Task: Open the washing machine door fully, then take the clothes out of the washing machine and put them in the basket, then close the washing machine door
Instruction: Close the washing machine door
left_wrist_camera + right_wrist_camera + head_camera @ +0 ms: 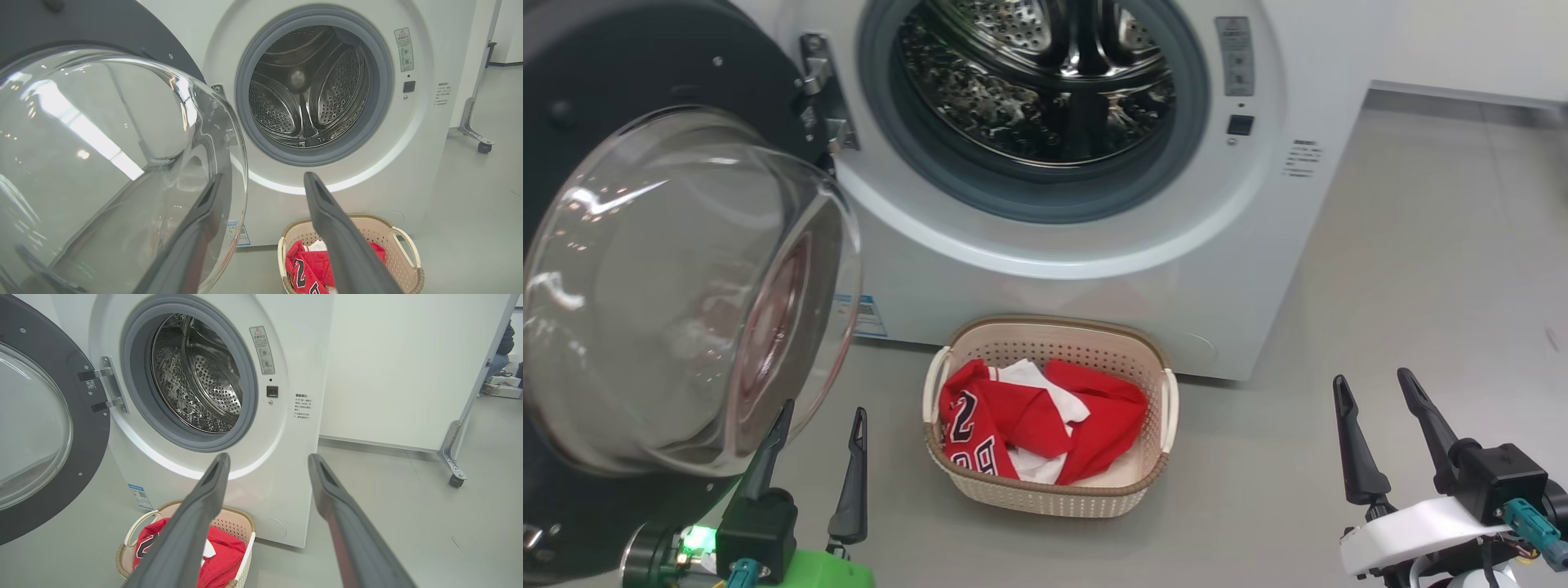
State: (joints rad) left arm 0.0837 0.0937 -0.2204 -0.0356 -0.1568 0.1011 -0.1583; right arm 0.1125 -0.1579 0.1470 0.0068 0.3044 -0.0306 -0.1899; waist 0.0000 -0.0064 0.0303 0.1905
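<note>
The left tool [823, 408] is released, its two fingers spread with nothing between them. It stands low and just beside the lower edge of the washing machine door [678, 286]. I cannot tell whether a finger touches the glass bowl [102, 163]. I judge it is placed there because the door is the only thing left to move. The right tool [1372, 377] is also released and empty. It is well apart from everything, over the bare floor [1421, 286], probably to stay out of the door's path.

The door is swung out on the hinge [821, 90] at the left side of the opening. Its inner face and the bulging bowl are turned toward the robot. The washing machine [1094, 294] shows its drum [1029, 106], and I see no fabric in it.

The clothes [1029, 425] lie crumpled in the basket [1054, 322], with the numerals of the jersey at its left end. The basket stands on the floor, close before the machine, below the opening, so that garments travel a short way. Its long axis runs along the front of the machine and its mouth faces up.
</note>
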